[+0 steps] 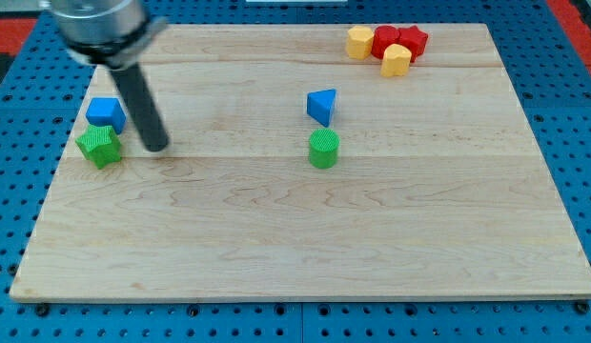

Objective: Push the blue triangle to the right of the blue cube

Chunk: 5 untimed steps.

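The blue triangle (321, 105) lies on the wooden board a little right of centre, toward the view's top. The blue cube (105, 113) sits near the board's left edge. My tip (157, 147) rests on the board just right of and slightly below the blue cube, a small gap away from it. The tip is far to the left of the blue triangle. The dark rod rises from the tip toward the view's top left.
A green star block (99, 146) touches the blue cube from below. A green cylinder (323, 150) stands just below the blue triangle. Two yellow blocks (360, 42) (396, 59) and two red blocks (385, 40) (413, 41) cluster at the top right.
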Motion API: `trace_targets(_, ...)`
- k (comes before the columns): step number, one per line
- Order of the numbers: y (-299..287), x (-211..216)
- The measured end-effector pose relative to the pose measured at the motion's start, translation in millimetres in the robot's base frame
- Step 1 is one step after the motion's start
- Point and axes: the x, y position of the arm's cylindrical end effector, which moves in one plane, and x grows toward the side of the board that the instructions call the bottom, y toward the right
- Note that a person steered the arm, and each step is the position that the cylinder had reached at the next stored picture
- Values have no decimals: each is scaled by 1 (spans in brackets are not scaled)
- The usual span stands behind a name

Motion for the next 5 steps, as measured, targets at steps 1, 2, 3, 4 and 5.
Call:
trace_targets(1,68,-3)
trace_targets(2,124,-11)
trace_targets(3,184,-17)
trace_targets(4,249,-25)
trace_targets(5,234,-56)
